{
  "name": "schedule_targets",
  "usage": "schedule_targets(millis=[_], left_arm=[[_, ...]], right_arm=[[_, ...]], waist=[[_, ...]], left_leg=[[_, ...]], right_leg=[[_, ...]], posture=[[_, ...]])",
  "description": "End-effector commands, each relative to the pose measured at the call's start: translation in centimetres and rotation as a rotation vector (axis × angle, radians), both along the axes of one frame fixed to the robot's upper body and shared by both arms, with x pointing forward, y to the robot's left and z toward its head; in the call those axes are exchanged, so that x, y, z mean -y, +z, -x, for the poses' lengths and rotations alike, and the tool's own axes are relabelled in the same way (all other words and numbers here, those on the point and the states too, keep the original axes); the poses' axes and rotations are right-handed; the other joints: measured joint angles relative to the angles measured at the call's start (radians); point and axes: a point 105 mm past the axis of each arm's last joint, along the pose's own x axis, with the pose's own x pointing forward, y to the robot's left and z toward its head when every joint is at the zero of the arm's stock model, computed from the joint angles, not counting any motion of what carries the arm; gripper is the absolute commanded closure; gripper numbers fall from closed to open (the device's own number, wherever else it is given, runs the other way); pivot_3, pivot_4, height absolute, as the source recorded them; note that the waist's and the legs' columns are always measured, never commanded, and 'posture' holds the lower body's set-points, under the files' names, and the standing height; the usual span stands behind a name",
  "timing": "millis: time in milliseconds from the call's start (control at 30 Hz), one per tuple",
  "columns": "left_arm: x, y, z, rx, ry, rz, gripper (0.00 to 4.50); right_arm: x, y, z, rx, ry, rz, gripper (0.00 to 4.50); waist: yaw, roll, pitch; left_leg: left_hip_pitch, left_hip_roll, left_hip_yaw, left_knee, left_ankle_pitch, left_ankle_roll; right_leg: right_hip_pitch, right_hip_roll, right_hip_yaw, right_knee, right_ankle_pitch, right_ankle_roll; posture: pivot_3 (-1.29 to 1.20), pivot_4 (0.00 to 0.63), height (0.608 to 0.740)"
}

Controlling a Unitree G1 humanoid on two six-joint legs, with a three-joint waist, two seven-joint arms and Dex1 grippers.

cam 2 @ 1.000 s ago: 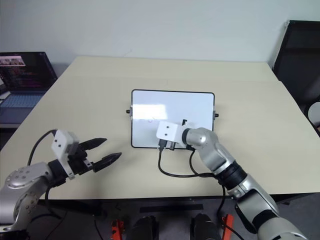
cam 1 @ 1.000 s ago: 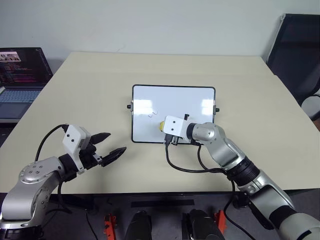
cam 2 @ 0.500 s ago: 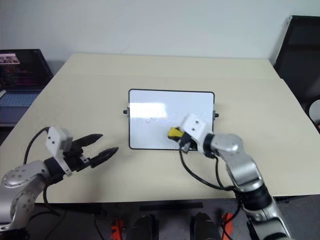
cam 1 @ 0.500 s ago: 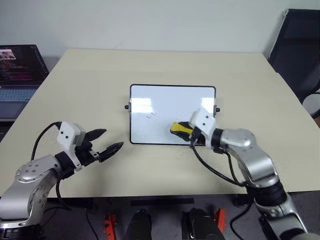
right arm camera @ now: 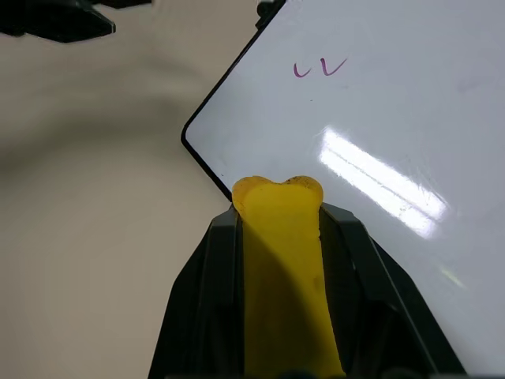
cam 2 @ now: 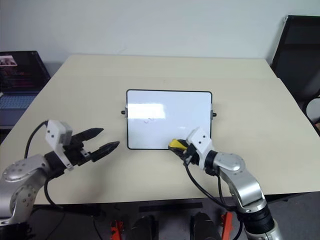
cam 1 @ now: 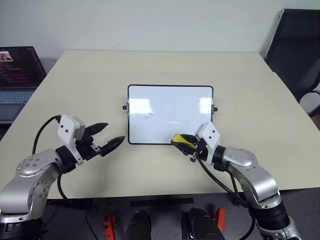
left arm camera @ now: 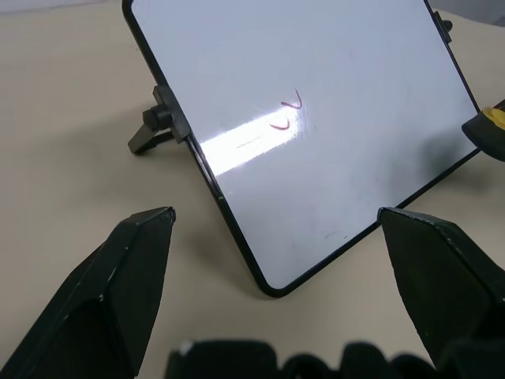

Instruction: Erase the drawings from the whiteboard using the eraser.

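The whiteboard (cam 1: pixel 170 107) stands propped at a slant in the middle of the table, black-framed, with a side knob (cam 1: pixel 125 107). The drawings (cam 1: pixel 149 115) are small reddish marks on its left half, and they show again as drawings (right arm camera: pixel 319 69) ahead of the right fingers. My right gripper (cam 1: pixel 184 142) is shut on the yellow eraser (cam 1: pixel 180 139), whose tip sits over the board's near edge, right of the middle. The eraser (right arm camera: pixel 282 253) is clamped between both black fingers. My left gripper (cam 1: pixel 114 132) hovers open and holds nothing, left of the board's near left corner.
An open laptop (cam 1: pixel 19 70) sits at the table's far left edge. A black chair (cam 1: pixel 295 47) stands beyond the right corner. The beige table (cam 1: pixel 90 75) has bare surface all around the board.
My right gripper has drawn back with the eraser from the board's lower middle to its near edge, rolling its wrist. The left gripper has risen slightly and stayed open.
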Motion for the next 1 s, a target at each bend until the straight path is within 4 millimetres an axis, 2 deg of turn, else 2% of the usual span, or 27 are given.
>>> schedule_targets(millis=[33,233,367,533,733,800,833,900,1000], left_arm=[[0.0,1.0,-0.2,0.045,0.000,-0.025,0.00],[-0.3,0.7,-0.2,0.040,0.011,-0.029,0.00],[-0.4,0.7,-0.5,0.040,0.014,-0.035,0.00],[-0.7,0.8,-1.0,0.041,0.013,-0.058,0.00],[-0.6,1.1,-1.2,0.047,-0.003,-0.070,0.00],[-0.6,1.1,-1.2,0.047,-0.004,-0.071,0.00],[-0.6,1.1,-1.2,0.047,-0.005,-0.072,0.00],[-0.6,1.0,-1.1,0.046,-0.006,-0.074,0.00],[-0.6,0.9,-1.0,0.044,-0.006,-0.075,0.00]], right_arm=[[-0.4,1.2,0.0,0.045,0.008,-0.046,3.52],[-1.9,2.4,-1.4,0.121,-0.005,0.000,3.52],[-4.3,4.0,-4.1,0.222,-0.006,0.096,3.52],[-6.8,5.0,-7.1,0.308,-0.017,0.211,3.52],[-8.1,6.0,-10.5,0.403,-0.088,0.322,3.52],[-8.2,5.8,-10.9,0.405,-0.087,0.351,3.52],[-8.4,5.0,-10.8,0.400,-0.053,0.401,3.52],[-8.5,2.7,-9.9,0.395,0.065,0.532,3.52],[-8.4,0.8,-8.4,0.394,0.193,0.631,3.52]], waist=[[-0.001,0.000,0.000],[-0.003,0.000,0.000],[-0.005,0.000,0.000],[-0.005,0.000,0.000],[-0.005,0.000,0.000],[-0.007,0.000,0.000],[-0.007,0.000,0.000],[-0.007,0.000,0.000],[-0.007,0.000,0.000]], left_leg=[[0.000,0.000,0.000,0.000,0.000,0.000],[0.000,0.000,0.000,0.000,0.000,0.000],[0.001,0.000,0.000,0.001,0.000,0.000],[0.001,0.000,0.000,0.000,0.000,0.000],[0.000,0.000,0.000,0.000,0.000,0.000],[0.000,0.000,0.000,0.000,0.000,0.000],[0.000,0.000,-0.001,0.000,0.000,0.000],[0.000,0.000,-0.001,0.000,0.000,0.000],[0.001,0.000,-0.001,0.000,0.000,0.000]], right_leg=[[0.000,0.000,0.000,0.000,0.000,0.000],[0.000,0.000,0.000,0.001,0.000,0.000],[0.000,0.001,0.000,0.002,0.000,0.000],[0.000,0.001,0.000,0.002,0.003,0.005],[0.000,0.001,-0.001,0.002,0.006,0.001],[0.000,0.001,-0.001,0.002,0.006,0.001],[0.000,0.001,-0.001,0.002,0.006,0.001],[0.000,0.001,-0.001,0.002,0.006,0.001],[0.001,0.001,-0.001,0.002,0.006,0.001]], posture=[[0.00,0.150,0.740],[0.00,0.150,0.740],[0.00,0.150,0.740],[0.00,0.150,0.740],[0.00,0.150,0.740],[0.00,0.150,0.740],[0.00,0.150,0.740],[0.00,0.150,0.740],[0.00,0.150,0.740]])
